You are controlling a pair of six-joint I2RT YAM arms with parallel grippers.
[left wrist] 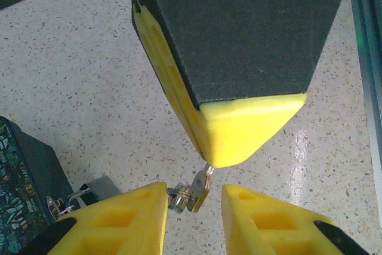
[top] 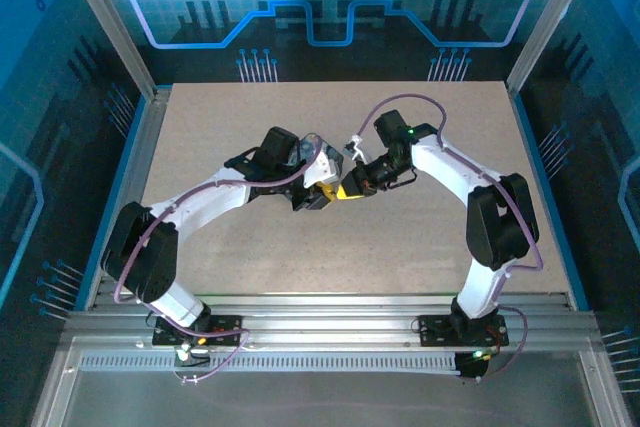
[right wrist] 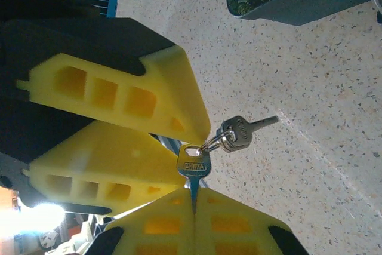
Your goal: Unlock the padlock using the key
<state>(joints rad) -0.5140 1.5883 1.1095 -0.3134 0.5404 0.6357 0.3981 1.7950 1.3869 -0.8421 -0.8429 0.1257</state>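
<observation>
The table (top: 450, 247) carries the work near its middle, where the two arms meet above the surface. The dark patterned box (left wrist: 24, 171) rests on the table just beside the left gripper (left wrist: 194, 198). The padlock (left wrist: 100, 184) appears to sit against the box's side, outside that gripper's jaws and past one finger.

The right gripper (right wrist: 194, 201) has its jaws pressed together on the blade of the key (right wrist: 194, 162). The key's head sticks out, and a ring with a spare key (right wrist: 242, 129) dangles from it. That grip covers the very part that must enter the lock, so this looks like a handover. The left jaws stand spread on either side of the key's head and ring, close to them but not visibly clamping. The left gripper would likely need to close on the head before the right lets go.
</observation>
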